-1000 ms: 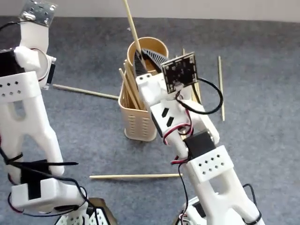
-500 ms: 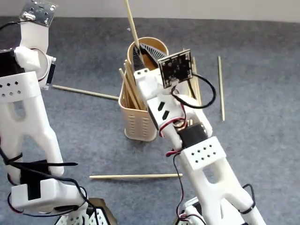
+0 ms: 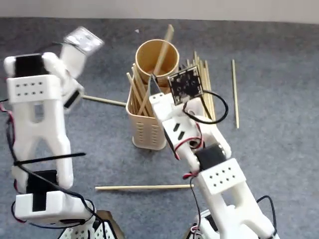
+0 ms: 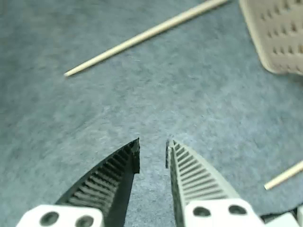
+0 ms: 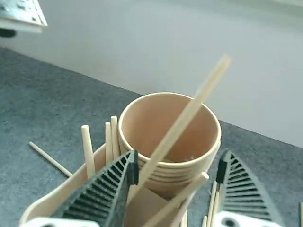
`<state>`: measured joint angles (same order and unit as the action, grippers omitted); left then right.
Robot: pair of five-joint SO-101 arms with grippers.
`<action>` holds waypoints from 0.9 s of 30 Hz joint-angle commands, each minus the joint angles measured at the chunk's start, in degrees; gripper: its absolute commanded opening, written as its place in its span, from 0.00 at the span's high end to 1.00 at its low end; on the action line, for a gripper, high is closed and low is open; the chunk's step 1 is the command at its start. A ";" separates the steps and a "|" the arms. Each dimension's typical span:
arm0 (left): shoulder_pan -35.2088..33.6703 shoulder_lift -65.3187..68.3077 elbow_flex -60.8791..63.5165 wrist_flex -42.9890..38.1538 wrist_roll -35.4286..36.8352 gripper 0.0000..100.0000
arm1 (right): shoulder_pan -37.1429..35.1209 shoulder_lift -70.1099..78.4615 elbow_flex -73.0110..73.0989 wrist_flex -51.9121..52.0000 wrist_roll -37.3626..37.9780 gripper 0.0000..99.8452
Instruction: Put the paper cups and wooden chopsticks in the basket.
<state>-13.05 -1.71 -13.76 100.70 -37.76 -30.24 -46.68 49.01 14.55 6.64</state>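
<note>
Our right hand (image 5: 177, 163) stands wide apart, gripping nothing, just over the basket (image 5: 57, 198). Between its fingers a chopstick (image 5: 189, 118) leans across the mouth of the cup (image 5: 142, 118), which sits at the basket's far end. Our left hand (image 4: 152, 151) is slightly apart and empty above the counter (image 4: 71, 123), with a loose chopstick (image 4: 147, 35) lying ahead of it.

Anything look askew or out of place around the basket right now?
Yes: one chopstick leans diagonally across the top of the paper cup, its upper end poking past the rim. A loose chopstick lies on the table near the basket.
</note>
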 commanded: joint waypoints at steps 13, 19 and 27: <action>20.70 -47.60 60.26 0.09 -37.98 0.90 | 12.88 -1.89 -24.22 42.15 2.37 0.72; 22.02 -46.46 67.47 -13.63 -44.66 0.90 | 19.30 6.20 -24.13 43.65 2.29 0.72; 35.03 -40.84 71.25 -22.59 -38.51 0.89 | 22.90 14.11 -21.23 41.89 2.37 0.72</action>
<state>14.37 -45.05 57.01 80.92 -74.51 -8.35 -35.25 27.21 58.07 8.84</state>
